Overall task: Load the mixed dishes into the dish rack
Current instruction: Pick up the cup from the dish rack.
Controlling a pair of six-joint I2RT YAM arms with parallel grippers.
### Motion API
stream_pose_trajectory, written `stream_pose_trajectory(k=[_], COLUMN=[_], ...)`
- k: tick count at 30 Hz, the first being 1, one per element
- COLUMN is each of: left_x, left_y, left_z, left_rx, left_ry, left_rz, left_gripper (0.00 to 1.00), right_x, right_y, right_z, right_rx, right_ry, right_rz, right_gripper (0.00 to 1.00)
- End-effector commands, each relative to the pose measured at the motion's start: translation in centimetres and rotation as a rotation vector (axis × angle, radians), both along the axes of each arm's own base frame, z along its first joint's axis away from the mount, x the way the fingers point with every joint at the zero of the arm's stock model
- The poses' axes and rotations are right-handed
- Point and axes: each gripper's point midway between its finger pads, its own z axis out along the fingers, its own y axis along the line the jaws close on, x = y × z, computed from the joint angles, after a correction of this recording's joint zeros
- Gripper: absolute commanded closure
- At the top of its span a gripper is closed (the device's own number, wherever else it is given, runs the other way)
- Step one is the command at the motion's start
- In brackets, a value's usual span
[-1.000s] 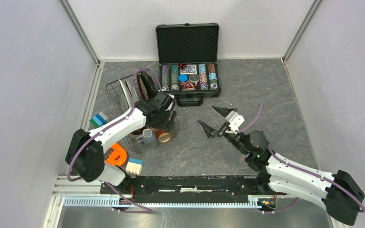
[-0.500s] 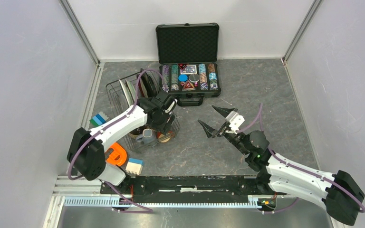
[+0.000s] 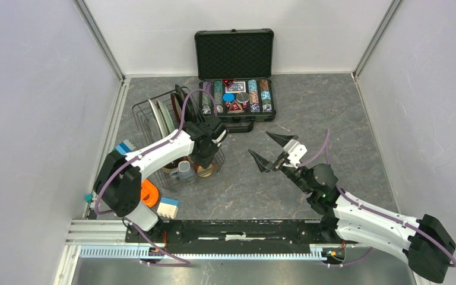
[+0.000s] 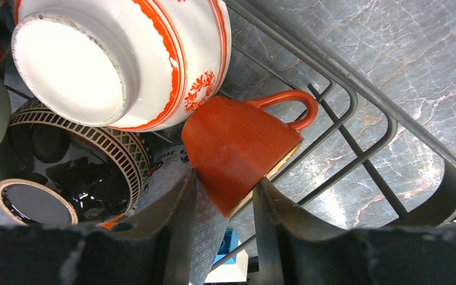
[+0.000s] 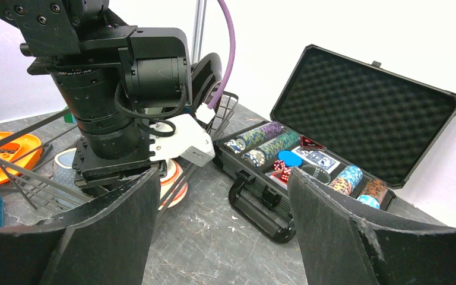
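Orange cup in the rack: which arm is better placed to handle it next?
Left. The left gripper is in the dish rack, jaws on either side of the orange cup. The right gripper hangs open over the table, apart from the rack.

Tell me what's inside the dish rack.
At the dish rack's far end, plates stand on edge. Nearer: a red-patterned bowl bottom-up, an orange cup in the left pincer, a dark patterned dish, a grey cup. The left arm covers the rack's middle; what lies beneath is hidden.
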Motion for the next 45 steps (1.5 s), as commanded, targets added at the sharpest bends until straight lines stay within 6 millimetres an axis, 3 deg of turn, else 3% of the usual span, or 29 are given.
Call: stream_pose_trajectory(k=[1, 6, 9, 22, 29, 31, 38, 42, 45], left_x=[-1.1, 0.1, 0.7, 2.9, 3.1, 3.0, 2.0, 0.7, 0.5], left_y=[1.0, 1.5, 1.7, 1.2, 2.2, 2.3, -0.2, -1.6, -1.6], left_z=[-1.3, 0.2, 1.3, 6.2, 8.6, 9.8, 14.6, 15.9, 16.8], left_rx=[0.072, 0.084, 0.081, -0.097, -0.165, -0.215, -0.585, -0.736, -0.777], left_ry=[0.045, -0.041, -0.094, -0.361, -0.494, -0.545, -0.768, -0.845, -0.907], left_rz=[-0.008, 0.031, 0.052, 0.144, 0.172, 0.184, 0.084, -0.029, -0.052], left_gripper=[0.74, 0.94, 0.98, 0.98, 0.98, 0.98, 0.98, 0.98, 0.98], right_x=[0.2, 0.2, 0.2, 0.1, 0.3, 0.4, 1.3, 0.8, 0.1], right_y=[-0.5, -0.3, -0.2, 0.8, 2.2, 2.8, 5.4, 6.4, 7.0], right_z=[1.5, 1.4, 1.4, 1.5, 1.9, 1.9, 2.1, 2.4, 3.2], right_rx=[0.024, 0.024, 0.028, 0.043, 0.090, 0.109, 0.185, 0.261, 0.342], right_ry=[-0.034, -0.030, -0.028, -0.003, 0.076, 0.113, 0.346, 0.459, 0.536], right_rz=[-0.021, -0.015, -0.008, 0.034, 0.079, 0.099, 0.216, 0.341, 0.447], right_gripper=[0.17, 0.17, 0.17, 0.17, 0.17, 0.17, 0.14, 0.10, 0.08])
